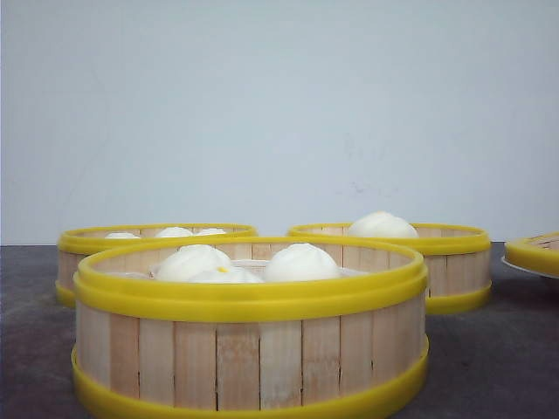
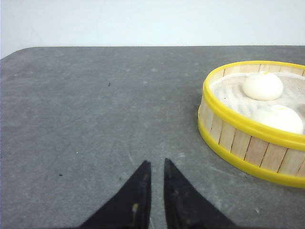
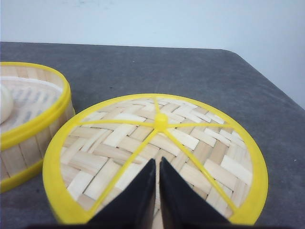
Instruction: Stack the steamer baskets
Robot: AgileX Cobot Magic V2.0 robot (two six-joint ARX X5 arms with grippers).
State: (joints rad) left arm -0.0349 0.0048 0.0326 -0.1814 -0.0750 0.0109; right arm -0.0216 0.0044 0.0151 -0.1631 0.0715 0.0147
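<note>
Three steamer baskets with white buns stand on the grey table: a near one (image 1: 251, 340), one at the back left (image 1: 105, 253) and one at the back right (image 1: 437, 262). A woven lid with a yellow rim (image 3: 157, 152) lies flat; its edge shows at the far right (image 1: 534, 253). My left gripper (image 2: 156, 164) is shut over bare table, to the side of a basket (image 2: 252, 138) holding three buns. Above the lid hangs my right gripper (image 3: 157, 163), shut with nothing in it. Part of a basket (image 3: 28, 124) sits beside the lid.
The grey table (image 2: 95, 109) ends at a pale wall behind. Its rounded corner (image 2: 19, 51) shows in the left wrist view and another table edge (image 3: 267, 81) in the right wrist view.
</note>
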